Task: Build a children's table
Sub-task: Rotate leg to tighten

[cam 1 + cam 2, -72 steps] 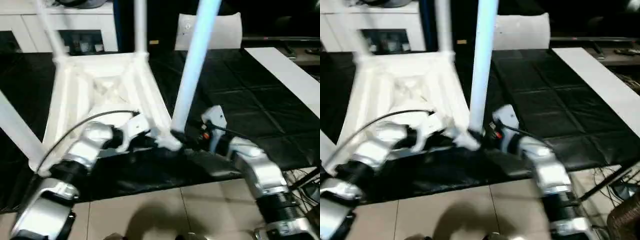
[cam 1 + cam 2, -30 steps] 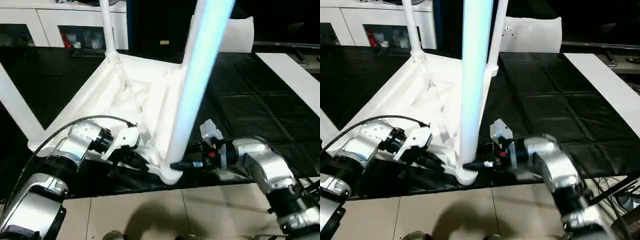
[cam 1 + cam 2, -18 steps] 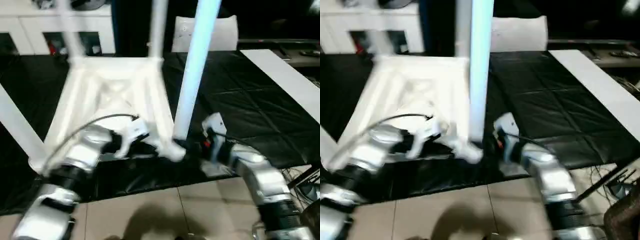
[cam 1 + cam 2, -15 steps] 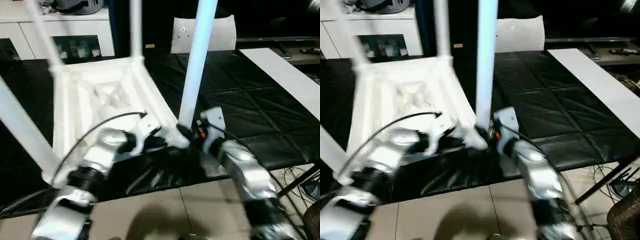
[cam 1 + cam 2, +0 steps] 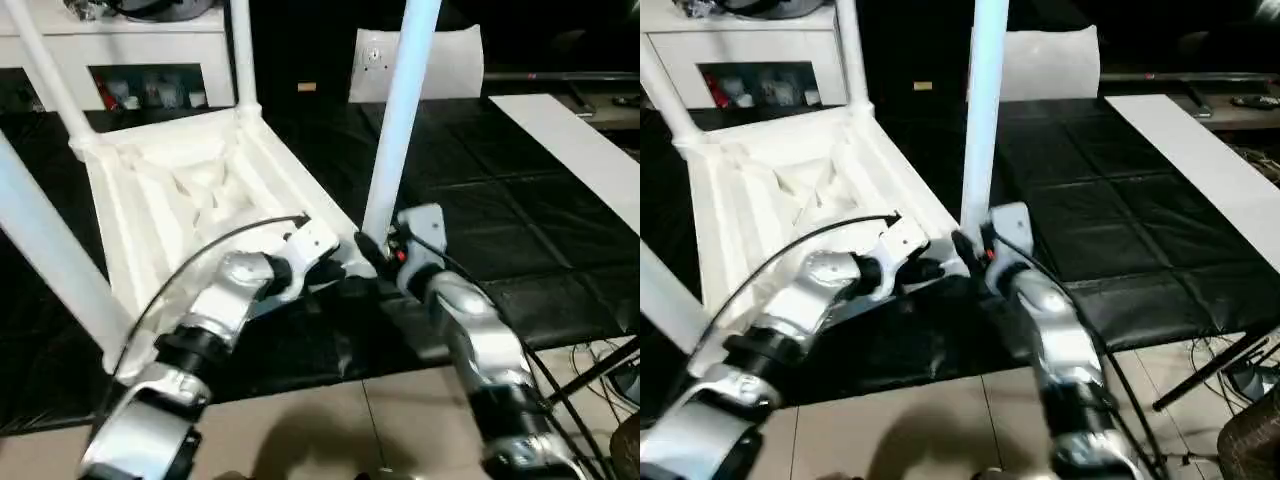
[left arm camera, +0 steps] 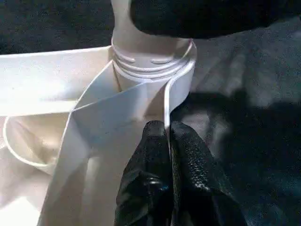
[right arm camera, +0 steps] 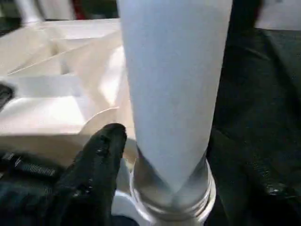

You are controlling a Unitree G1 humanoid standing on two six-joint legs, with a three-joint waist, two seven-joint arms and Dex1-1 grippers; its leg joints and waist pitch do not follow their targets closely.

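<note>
The white tabletop [image 5: 180, 190] lies upside down on a black mat, ribbed underside up. Tapered legs stand in its corner sockets: one at the near corner [image 5: 395, 120], one at the back [image 5: 240, 50], two on the left [image 5: 45, 250]. My left gripper [image 6: 168, 136] is shut on a thin rim of the tabletop right beside the near corner socket [image 6: 155, 61]. My right gripper [image 5: 368, 250] is open around the base of the near leg [image 7: 174, 94]. One black finger [image 7: 101, 155] is close to that leg just above the socket.
The black mat [image 5: 490, 210] ends at tiled floor [image 5: 330, 440] in front of me. A white cabinet [image 5: 150, 30] stands at the back, a whitish panel [image 5: 450, 60] behind the near leg, a white board [image 5: 570, 140] at the right. Cables [image 5: 600, 360] hang at the lower right.
The head view has stayed nearly still throughout. Both grippers stay at the near corner, and the tabletop's near corner has turned slightly with them.
</note>
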